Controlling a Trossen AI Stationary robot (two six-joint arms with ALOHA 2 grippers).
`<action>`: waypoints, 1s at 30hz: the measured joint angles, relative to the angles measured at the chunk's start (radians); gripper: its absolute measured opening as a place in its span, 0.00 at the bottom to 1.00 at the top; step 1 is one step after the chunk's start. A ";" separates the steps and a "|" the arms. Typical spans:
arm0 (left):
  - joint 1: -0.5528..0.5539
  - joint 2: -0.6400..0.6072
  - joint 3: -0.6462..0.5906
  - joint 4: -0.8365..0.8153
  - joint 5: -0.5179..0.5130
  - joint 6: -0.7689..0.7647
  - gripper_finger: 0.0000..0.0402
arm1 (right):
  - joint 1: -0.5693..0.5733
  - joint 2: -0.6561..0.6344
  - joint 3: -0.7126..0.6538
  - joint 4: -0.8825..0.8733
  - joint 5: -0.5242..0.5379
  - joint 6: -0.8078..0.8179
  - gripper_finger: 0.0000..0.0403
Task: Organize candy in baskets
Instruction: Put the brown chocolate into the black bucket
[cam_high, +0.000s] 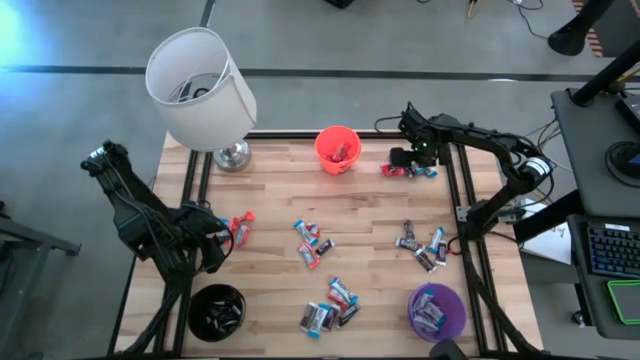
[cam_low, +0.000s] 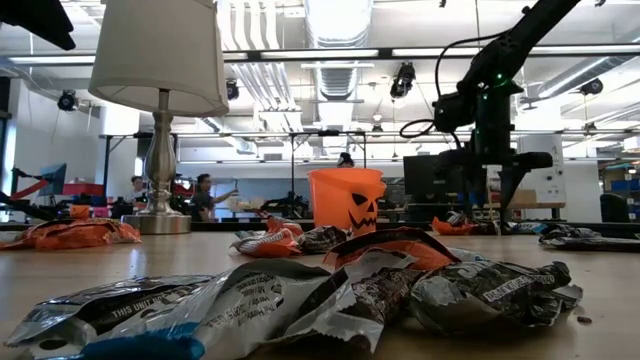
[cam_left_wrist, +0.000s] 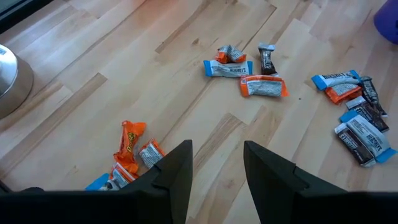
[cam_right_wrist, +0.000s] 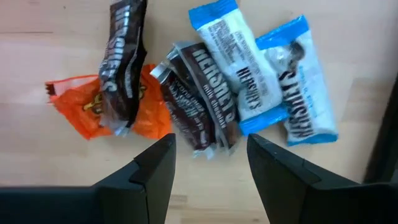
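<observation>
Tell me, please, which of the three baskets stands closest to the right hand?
The orange basket at the table's far edge; the right hand hovers just beside it over a candy cluster. The purple basket and black basket sit at the near edge.

A big room with a grey floor (cam_high: 400, 30) and pipes on the ceiling (cam_low: 335, 20). The bench (cam_high: 370, 215) is light wood. A white lamp (cam_high: 200, 90) stands on it. Far back, maybe two people (cam_low: 205, 195).
</observation>
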 joint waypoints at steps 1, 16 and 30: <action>0.000 0.000 0.000 0.000 0.000 0.000 0.31 | 0.006 0.000 0.000 0.004 -0.012 0.013 0.47; 0.000 0.000 0.000 0.002 0.008 0.047 0.31 | 0.171 0.000 0.005 0.164 0.097 0.204 0.47; 0.000 0.000 0.000 0.008 0.009 0.054 0.31 | 0.180 0.050 0.000 0.247 0.106 0.359 0.47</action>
